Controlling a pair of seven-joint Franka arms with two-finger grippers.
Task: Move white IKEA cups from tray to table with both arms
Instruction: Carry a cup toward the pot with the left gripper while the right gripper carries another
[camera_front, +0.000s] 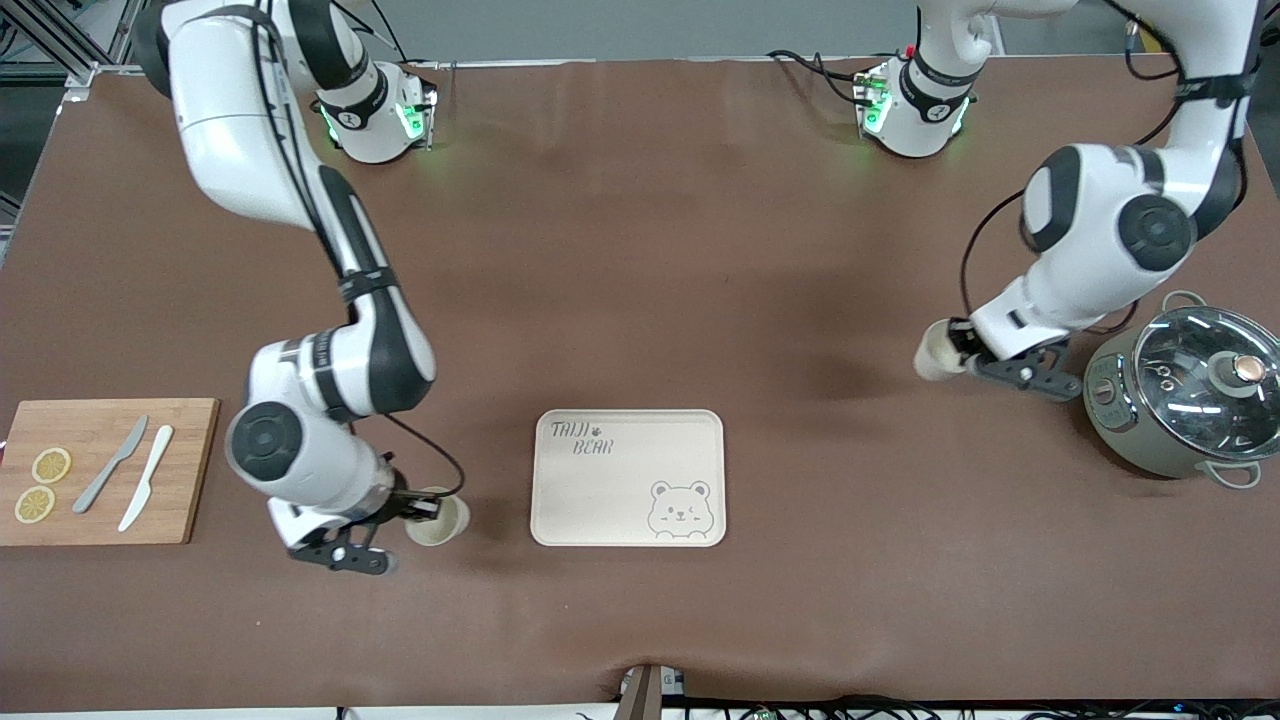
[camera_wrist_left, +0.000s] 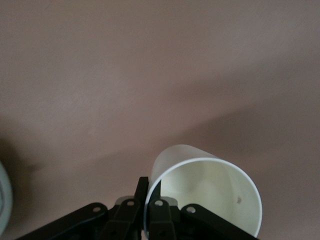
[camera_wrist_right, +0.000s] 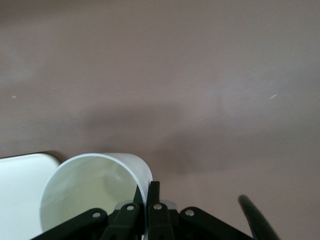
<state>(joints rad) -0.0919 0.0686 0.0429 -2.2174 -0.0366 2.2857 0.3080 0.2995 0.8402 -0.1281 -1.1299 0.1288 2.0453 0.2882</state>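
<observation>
Left gripper (camera_front: 958, 347) pinches the rim of one white cup (camera_front: 935, 351), held tilted over bare table (camera_front: 640, 250) next to the pot (camera_front: 1185, 395). Right gripper (camera_front: 412, 508) is clamped on the other cup's (camera_front: 437, 518) rim, just beside the bear tray (camera_front: 628, 478), cutting board (camera_front: 105, 470) at that arm's end.

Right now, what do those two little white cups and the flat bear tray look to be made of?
The small cream-white tapered cups look like matte plastic or ceramic: thin, smooth, evenly pale walls. The pale rectangular bear-printed tray looks like matte plastic or light wood; I can't tell which.
</observation>
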